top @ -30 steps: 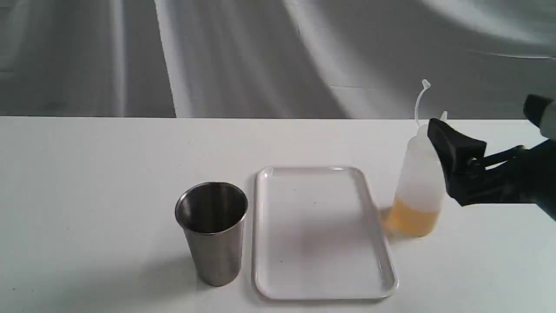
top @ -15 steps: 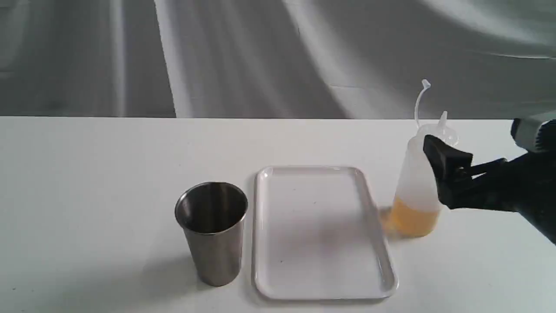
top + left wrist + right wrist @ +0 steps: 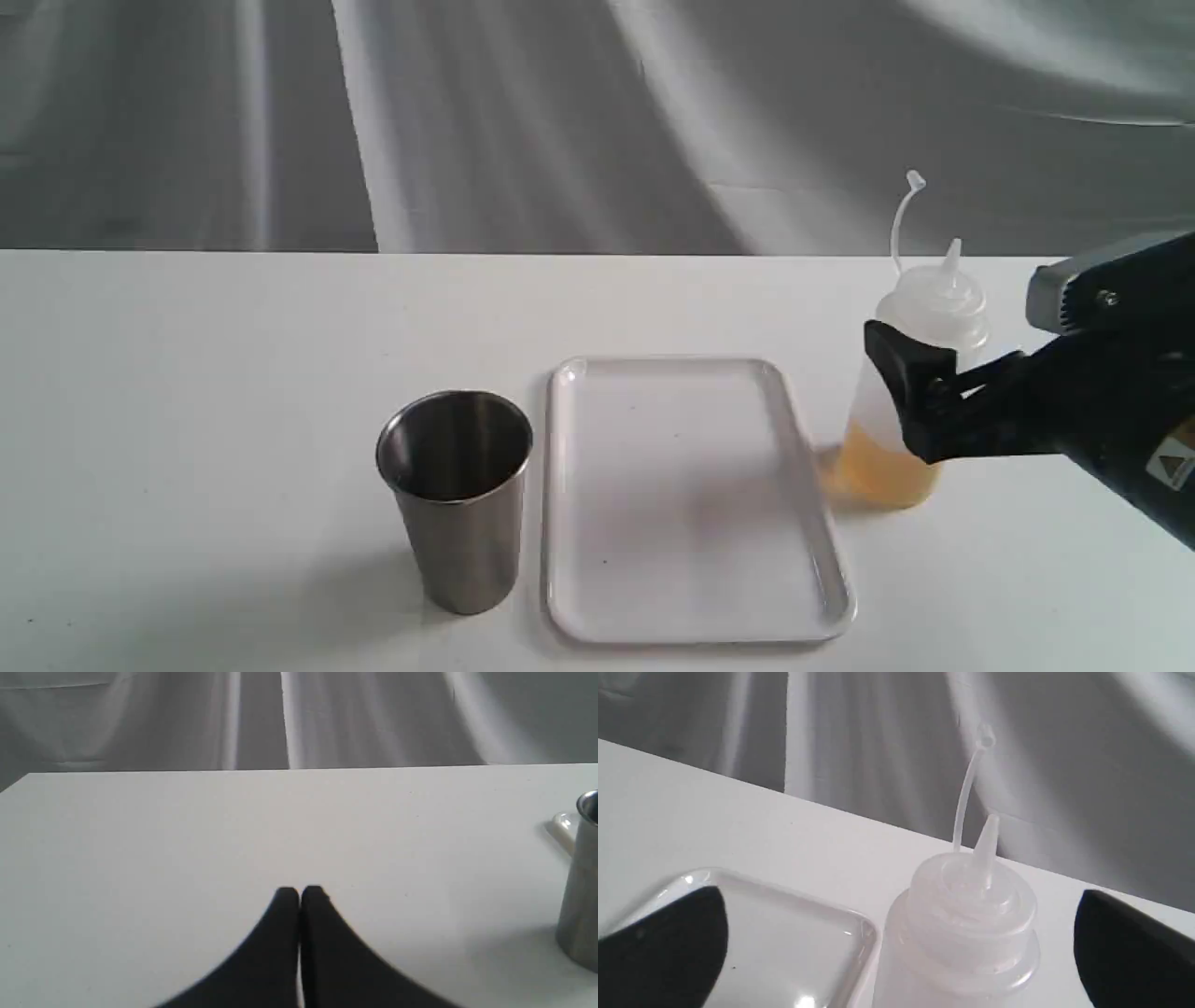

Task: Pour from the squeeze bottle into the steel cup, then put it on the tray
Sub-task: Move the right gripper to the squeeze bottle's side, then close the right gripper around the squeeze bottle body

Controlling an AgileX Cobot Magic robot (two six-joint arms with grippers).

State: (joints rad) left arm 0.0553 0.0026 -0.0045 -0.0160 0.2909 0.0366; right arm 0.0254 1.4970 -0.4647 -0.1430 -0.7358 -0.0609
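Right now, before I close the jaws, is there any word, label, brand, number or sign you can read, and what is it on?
No readable words, brands or numbers in any view.
Sticker on the right arm: a dark triangle sign on white beside orange; any print is too small to read.
Squeeze bottle, steel cup, tray: no markings visible.

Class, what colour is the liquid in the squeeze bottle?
Amber-yellow liquid, in the squeeze bottle; clearest in the exterior view.
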